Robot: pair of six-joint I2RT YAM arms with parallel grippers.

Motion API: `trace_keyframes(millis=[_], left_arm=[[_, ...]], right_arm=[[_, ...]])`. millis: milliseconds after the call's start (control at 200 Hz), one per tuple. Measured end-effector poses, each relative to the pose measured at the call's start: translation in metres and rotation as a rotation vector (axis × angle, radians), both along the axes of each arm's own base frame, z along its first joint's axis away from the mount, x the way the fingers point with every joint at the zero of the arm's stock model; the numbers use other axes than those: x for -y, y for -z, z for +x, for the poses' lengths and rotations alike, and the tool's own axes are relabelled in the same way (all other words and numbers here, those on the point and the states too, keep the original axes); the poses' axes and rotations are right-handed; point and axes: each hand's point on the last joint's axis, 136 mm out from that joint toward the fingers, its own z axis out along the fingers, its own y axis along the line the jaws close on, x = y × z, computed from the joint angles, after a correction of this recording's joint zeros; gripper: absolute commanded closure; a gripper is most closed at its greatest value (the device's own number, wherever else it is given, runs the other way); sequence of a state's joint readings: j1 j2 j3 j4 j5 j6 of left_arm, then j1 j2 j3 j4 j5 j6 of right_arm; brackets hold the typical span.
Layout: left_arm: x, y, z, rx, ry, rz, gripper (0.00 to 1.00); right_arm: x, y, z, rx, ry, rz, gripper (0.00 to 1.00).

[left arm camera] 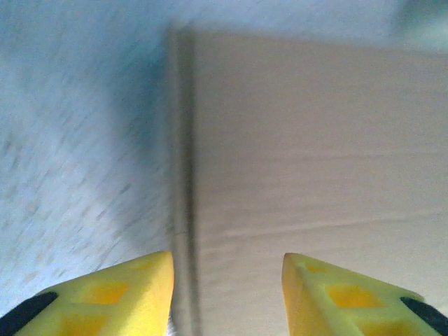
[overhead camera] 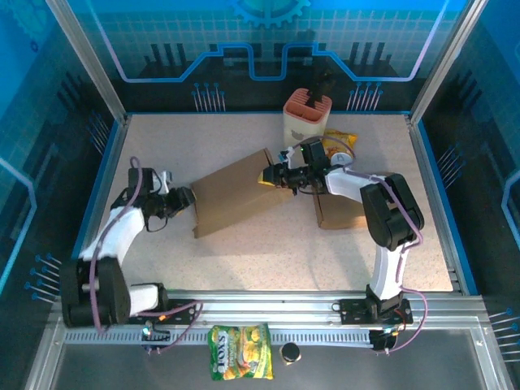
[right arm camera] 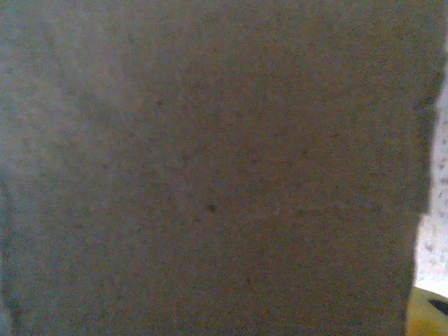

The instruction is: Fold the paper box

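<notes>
In the middle of the counter (overhead camera: 244, 260), the flattened brown box (overhead camera: 240, 195) is lying askew, its left end pointing toward the near left corner and its right end rising toward the far edge. The left fingers (left arm camera: 119, 297) are standing spread, gripping nothing, with the box's left edge running up between them; that view is blurring with motion, so the counter's speckle is smearing. From the right wrist, cardboard is sitting so close that it is reading as a plain dim surface. One yellow tip of the right fingers (right arm camera: 428, 313) is peeking in at the lower right corner, cut off by the frame. From above they are meeting the box's far right corner, but I cannot tell whether they are spread or pinching it.

Counting: two arms are reaching in. Two brown boxes are lying on the counter, the second box (overhead camera: 337, 215) half hidden under the right arm near the right edge. One pink-and-white holder (overhead camera: 307, 114) is standing at the far edge, one yellow snack bag (overhead camera: 341, 145) is lying just beside it. One chip bag (overhead camera: 240, 352) and one small dark round thing (overhead camera: 289, 352), too small to name, are lying in front of the near edge.
</notes>
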State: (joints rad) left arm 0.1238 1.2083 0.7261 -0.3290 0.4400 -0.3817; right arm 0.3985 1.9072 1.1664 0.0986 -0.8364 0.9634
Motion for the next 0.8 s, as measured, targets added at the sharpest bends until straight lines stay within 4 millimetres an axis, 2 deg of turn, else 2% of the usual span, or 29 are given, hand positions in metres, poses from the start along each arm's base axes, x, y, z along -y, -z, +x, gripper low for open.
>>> trace_keyframes(millis=[45,85,200,255,340,425,445,515,590,680,800], left_arm=[[0.011,-0.031,0.008,0.117,0.043,0.016,0.50],[0.025,-0.058,0.015,0.222,0.096,0.033,0.44],[0.084,-0.127,0.016,0.486,0.310,0.053,0.43],[0.108,-0.152,0.009,0.564,0.413,0.057,0.42],[0.132,-0.186,0.000,0.658,0.549,0.098,0.42],[0.159,-0.212,-0.022,0.738,0.729,0.182,0.40],[0.167,-0.217,-0.031,0.761,0.786,0.207,0.36],[0.187,-0.219,-0.060,0.805,0.951,0.282,0.29],[0.200,-0.200,-0.090,0.790,1.110,0.362,0.27],[0.199,-0.166,-0.113,0.709,1.250,0.451,0.27],[0.188,-0.128,-0.123,0.612,1.355,0.574,0.26]], right_arm=[[0.003,-0.003,-0.003,-0.047,0.036,0.003,0.46],[0.006,-0.004,-0.007,-0.094,0.067,0.003,0.46],[0.014,-0.010,-0.019,-0.240,0.156,0.001,0.46],[0.019,-0.016,-0.025,-0.308,0.199,-0.004,0.46],[0.026,-0.023,-0.035,-0.401,0.255,-0.016,0.47],[0.035,-0.028,-0.047,-0.498,0.301,-0.027,0.47],[0.038,-0.029,-0.049,-0.519,0.311,-0.027,0.47],[0.046,-0.028,-0.057,-0.594,0.340,-0.029,0.47],[0.052,-0.025,-0.064,-0.670,0.356,-0.031,0.47],[0.055,-0.025,-0.072,-0.737,0.365,-0.033,0.47],[0.057,-0.022,-0.085,-0.825,0.370,-0.029,0.47]])
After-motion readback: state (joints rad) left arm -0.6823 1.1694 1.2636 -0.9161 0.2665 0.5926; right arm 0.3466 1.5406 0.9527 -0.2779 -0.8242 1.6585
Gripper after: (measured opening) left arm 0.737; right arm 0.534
